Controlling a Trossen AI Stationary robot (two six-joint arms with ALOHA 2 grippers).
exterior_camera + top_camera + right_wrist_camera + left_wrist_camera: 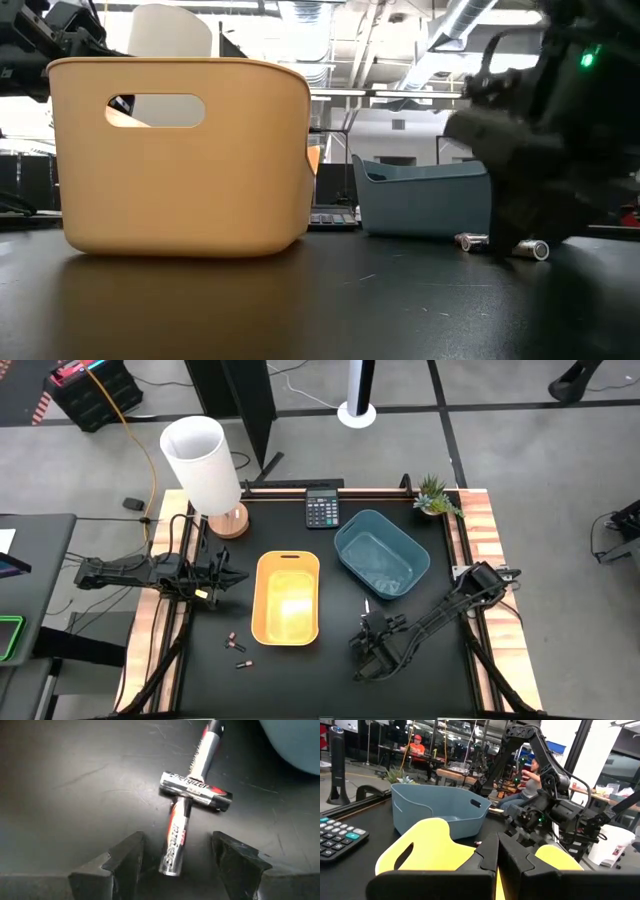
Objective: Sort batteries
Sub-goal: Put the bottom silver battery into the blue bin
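In the right wrist view, three silvery batteries lie on the black table in a cross. One battery (pixel 175 847) lies lengthwise between my right gripper's open fingers, a second battery (pixel 196 791) lies crosswise over its far end, and a third battery (pixel 209 740) lies beyond. My right gripper (pixel 177 840) is low over the table in front of the blue bin (pixel 381 552), with a finger on either side of the near battery and a gap on both sides. Three dark batteries (pixel 238 650) lie left of the yellow bin (pixel 287 598). My left gripper (pixel 225 573) is shut, above the table left of the yellow bin.
A black calculator (pixel 321 510) lies at the far edge, with a white-shaded lamp (pixel 205 465) on a wooden base to its left and a small plant (pixel 436 495) at the far right corner. People sit in the room beyond the table. Bare table lies near the front edge.
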